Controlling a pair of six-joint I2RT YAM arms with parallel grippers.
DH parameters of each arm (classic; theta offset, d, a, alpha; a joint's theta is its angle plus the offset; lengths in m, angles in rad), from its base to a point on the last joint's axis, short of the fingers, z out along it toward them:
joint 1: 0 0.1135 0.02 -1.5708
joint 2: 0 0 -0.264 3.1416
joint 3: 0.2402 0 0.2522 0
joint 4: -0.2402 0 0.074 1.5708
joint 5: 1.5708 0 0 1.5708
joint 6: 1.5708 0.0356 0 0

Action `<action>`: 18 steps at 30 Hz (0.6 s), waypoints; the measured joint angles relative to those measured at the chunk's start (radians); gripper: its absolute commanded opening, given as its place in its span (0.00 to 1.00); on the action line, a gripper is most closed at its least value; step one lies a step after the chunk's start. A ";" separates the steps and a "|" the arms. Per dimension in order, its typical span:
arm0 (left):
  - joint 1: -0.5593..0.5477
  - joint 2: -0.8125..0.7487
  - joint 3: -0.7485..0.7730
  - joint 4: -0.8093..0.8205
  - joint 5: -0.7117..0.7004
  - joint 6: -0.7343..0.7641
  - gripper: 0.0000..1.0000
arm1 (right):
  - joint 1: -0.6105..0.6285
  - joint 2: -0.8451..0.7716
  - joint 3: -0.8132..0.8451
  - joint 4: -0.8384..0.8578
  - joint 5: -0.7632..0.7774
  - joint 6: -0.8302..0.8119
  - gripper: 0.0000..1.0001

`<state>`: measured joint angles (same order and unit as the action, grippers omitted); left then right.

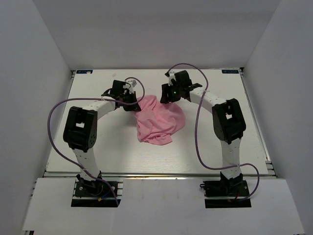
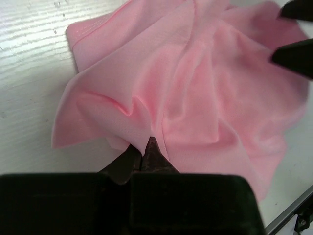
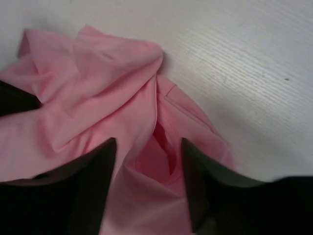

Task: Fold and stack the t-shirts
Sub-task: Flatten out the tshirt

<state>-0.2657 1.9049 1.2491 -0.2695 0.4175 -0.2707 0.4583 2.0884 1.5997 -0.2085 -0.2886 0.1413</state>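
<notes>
The light pink t-shirt [image 1: 159, 122] lies crumpled in a heap on the white table, between the two arms. My left gripper [image 1: 134, 104] is at the heap's upper left edge. In the left wrist view it [image 2: 144, 147] is shut, with a fold of the t-shirt [image 2: 195, 83] pinched between the fingertips. My right gripper [image 1: 165, 98] is at the heap's top edge. In the right wrist view it [image 3: 149, 142] is open, its fingers straddling a raised fold of the t-shirt [image 3: 98, 73], low against the fabric.
The white table [image 1: 220, 142] has raised rails along its sides, and grey walls stand around it. Purple cables loop from both arms. The right gripper's fingers [image 2: 293, 56] show at the top right of the left wrist view.
</notes>
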 measured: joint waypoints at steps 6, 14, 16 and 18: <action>-0.005 -0.115 -0.001 -0.003 -0.016 0.004 0.00 | 0.034 0.003 0.000 -0.039 0.032 -0.001 0.00; -0.011 -0.204 0.003 -0.024 -0.068 0.038 0.00 | 0.030 -0.115 -0.157 0.007 0.151 0.025 0.00; -0.011 -0.243 0.003 -0.029 -0.091 0.049 0.03 | 0.029 -0.198 -0.220 0.041 0.201 0.035 0.00; -0.011 -0.289 0.003 -0.029 -0.106 0.061 0.03 | 0.027 -0.305 -0.282 0.089 0.265 0.040 0.00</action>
<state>-0.2771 1.6157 1.2526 -0.2989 0.3115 -0.2096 0.4858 1.7836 1.3174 -0.1196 -0.0235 0.1810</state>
